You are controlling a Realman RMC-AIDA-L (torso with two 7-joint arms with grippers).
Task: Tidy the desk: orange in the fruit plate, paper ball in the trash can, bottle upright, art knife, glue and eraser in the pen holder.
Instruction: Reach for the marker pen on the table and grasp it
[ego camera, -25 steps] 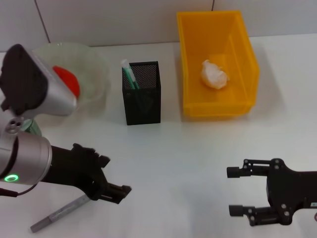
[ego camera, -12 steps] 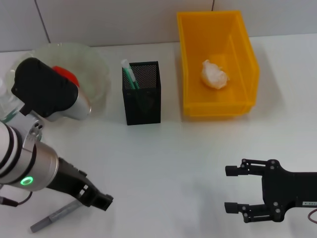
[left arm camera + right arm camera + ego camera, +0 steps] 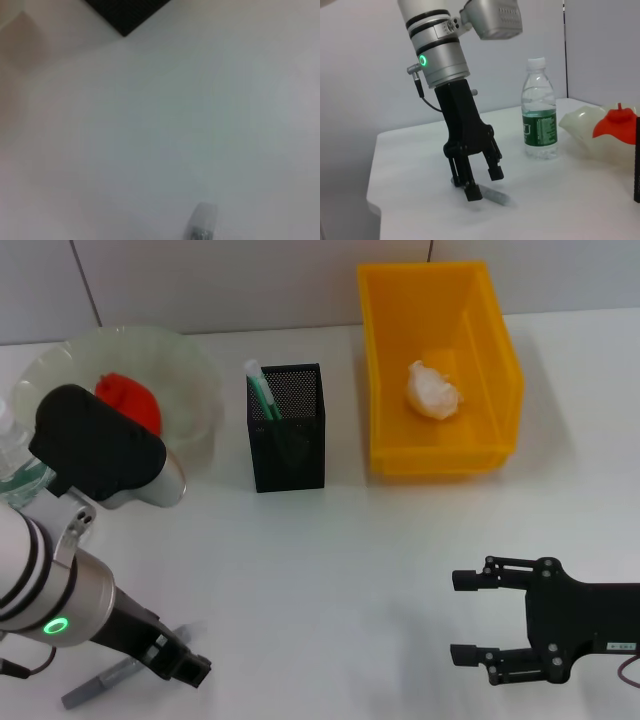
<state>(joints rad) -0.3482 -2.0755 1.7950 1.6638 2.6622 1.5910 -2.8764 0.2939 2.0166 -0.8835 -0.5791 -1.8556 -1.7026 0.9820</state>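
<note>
- White desk surface (image 3: 330,570) with a pale tiled wall behind carried everything.
- The slim grey art knife (image 3: 100,687) lay flat near the front left corner of the desk; its tip showed also in the left wrist view (image 3: 201,226).
- The left gripper (image 3: 183,665) was low over this knife, its black fingers (image 3: 481,182) parted wide on both sides of it, not closed on it.
- The clear plastic water bottle with dark green label (image 3: 539,117) stood upright by the left edge.
- The red-orange round orange (image 3: 128,402) sat in the pale green scalloped fruit plate (image 3: 190,370).
- The tall black mesh pen holder (image 3: 287,430) stood in the middle at the back, a green-white stick (image 3: 261,387) inside.
- The crumpled white paper ball (image 3: 432,389) lay in the bright yellow rectangular trash can (image 3: 495,360).
- The right gripper (image 3: 470,616) hung wide open and empty over the front right of the desk.
</note>
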